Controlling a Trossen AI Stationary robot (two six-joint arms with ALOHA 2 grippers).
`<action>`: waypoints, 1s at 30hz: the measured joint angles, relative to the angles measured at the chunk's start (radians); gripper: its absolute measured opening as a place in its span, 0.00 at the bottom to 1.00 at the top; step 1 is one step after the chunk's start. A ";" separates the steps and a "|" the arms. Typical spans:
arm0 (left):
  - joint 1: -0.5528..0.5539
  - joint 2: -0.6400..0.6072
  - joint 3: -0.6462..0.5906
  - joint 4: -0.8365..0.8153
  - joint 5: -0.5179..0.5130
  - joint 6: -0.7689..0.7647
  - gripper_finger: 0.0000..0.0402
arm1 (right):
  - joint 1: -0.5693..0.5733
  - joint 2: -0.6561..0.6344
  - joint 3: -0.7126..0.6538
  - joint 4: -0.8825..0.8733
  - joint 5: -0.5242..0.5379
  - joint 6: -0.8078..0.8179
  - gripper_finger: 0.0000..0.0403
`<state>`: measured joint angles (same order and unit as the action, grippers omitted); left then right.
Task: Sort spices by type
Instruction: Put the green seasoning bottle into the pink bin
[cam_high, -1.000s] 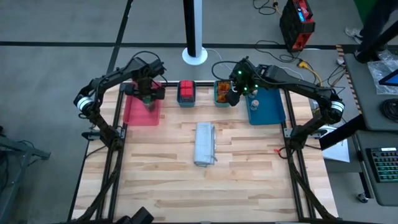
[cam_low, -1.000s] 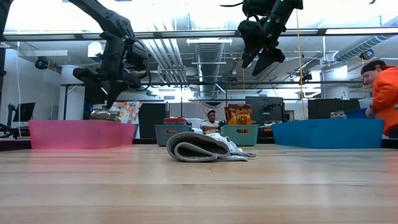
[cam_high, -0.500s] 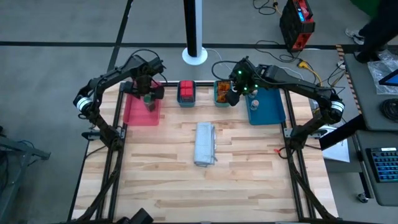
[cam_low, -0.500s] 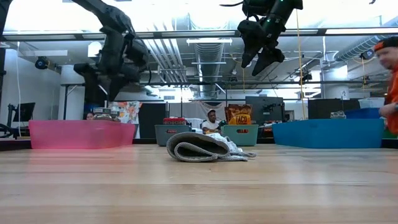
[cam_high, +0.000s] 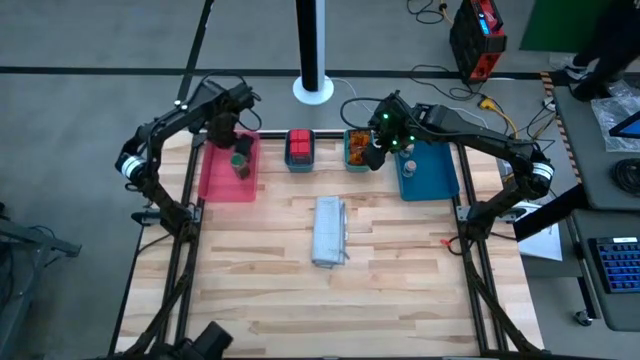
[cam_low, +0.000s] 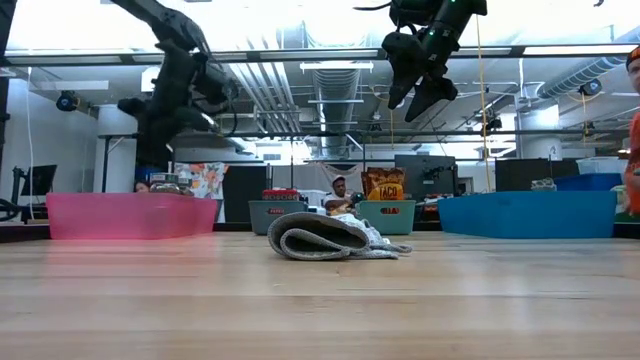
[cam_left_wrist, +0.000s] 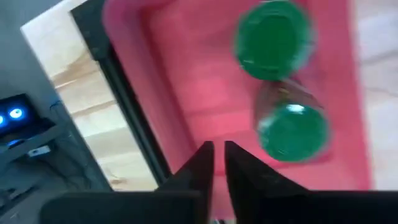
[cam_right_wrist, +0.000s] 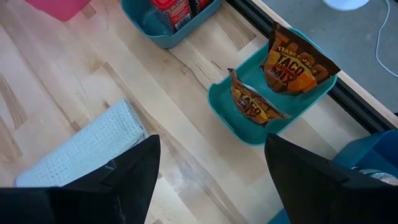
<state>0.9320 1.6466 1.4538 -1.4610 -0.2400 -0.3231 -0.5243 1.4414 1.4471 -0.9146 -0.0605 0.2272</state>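
Note:
Two green-lidded jars (cam_left_wrist: 273, 38) (cam_left_wrist: 292, 130) stand on their bases in the pink tray (cam_high: 215, 178) at the far left. My left gripper (cam_left_wrist: 217, 155) hangs above that tray's far left part (cam_high: 215, 135), shut and holding nothing. Red boxes (cam_high: 299, 146) fill one small teal tray. Orange taco packets (cam_right_wrist: 297, 59) (cam_right_wrist: 252, 106) lean in another teal tray (cam_right_wrist: 230, 124). Pale-lidded jars (cam_high: 407, 167) sit in the blue tray (cam_high: 435, 178). My right gripper (cam_right_wrist: 211, 180) hovers high near the packet tray (cam_high: 372, 155), open with nothing between its fingers.
A folded grey-white cloth (cam_high: 330, 230) lies in the middle of the table, with bare wood all around it and toward the near edge. The trays stand in a row along the far edge. A person's orange sleeve (cam_low: 633, 150) shows beyond the table's right side.
My left gripper has risen from just over the green-lidded jars and gone toward the table's far left corner, its fingers spreading and then shutting empty. The jars stay standing in the pink tray.

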 joint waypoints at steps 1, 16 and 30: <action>0.010 0.000 -0.016 0.016 -0.011 0.000 0.04 | 0.000 0.000 0.000 0.000 0.000 -0.001 0.69; 0.022 -0.001 -0.154 0.148 0.079 0.017 0.00 | 0.000 0.000 0.000 0.003 0.000 -0.010 0.66; -0.018 -0.002 -0.166 0.110 0.245 -0.004 0.00 | 0.000 0.000 0.000 0.008 0.000 -0.011 0.65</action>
<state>0.9135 1.6444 1.2877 -1.3514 0.0054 -0.3271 -0.5243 1.4416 1.4471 -0.9062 -0.0604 0.2157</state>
